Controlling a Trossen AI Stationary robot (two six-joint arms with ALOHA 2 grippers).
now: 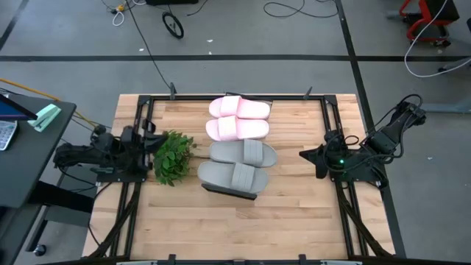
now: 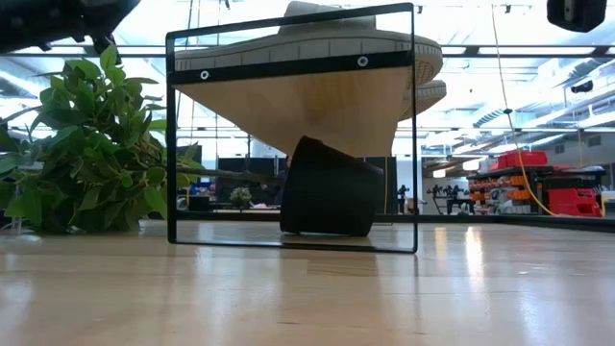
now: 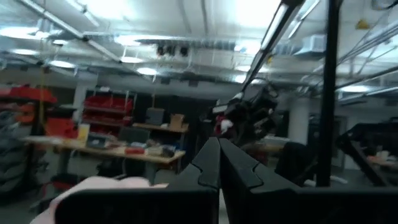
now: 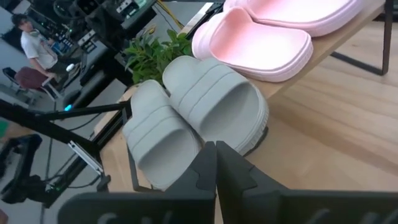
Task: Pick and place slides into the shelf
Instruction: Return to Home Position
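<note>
The slides [image 1: 243, 154] all lie on the shelf [image 2: 288, 106], four in a row down the middle of the surface [image 1: 294, 221]. The pink pair [image 1: 237, 128] is at the far end and the grey pair [image 1: 232, 177] at the near end, each slide close against its neighbour.

The right pincer [image 1: 307, 155] sits raised at the right edge of the surface. Its fingers are pressed together on nothing, and it points towards the grey pair from well apart. The left pincer [image 3: 217, 149] is likewise closed and empty at the left edge, looking level out across the room.

The placing looks finished, since no slide lies on the bare surface. What is left seems to be only the arms settling at rest, and both look close to that. In the right wrist view the nearest grey slide sits right at the shelf's near end and seems to lap over its edge. I would judge it the one most likely to slip if knocked.

A leafy plant [image 1: 173, 157] lies tipped over between the left pincer and the shelf, just beside the grey pair. It is the only thing in that arm's way, and nothing stands between the right pincer and the shelf. A seated person [image 4: 31, 40] shows in the room beyond, well clear of the surface.
</note>
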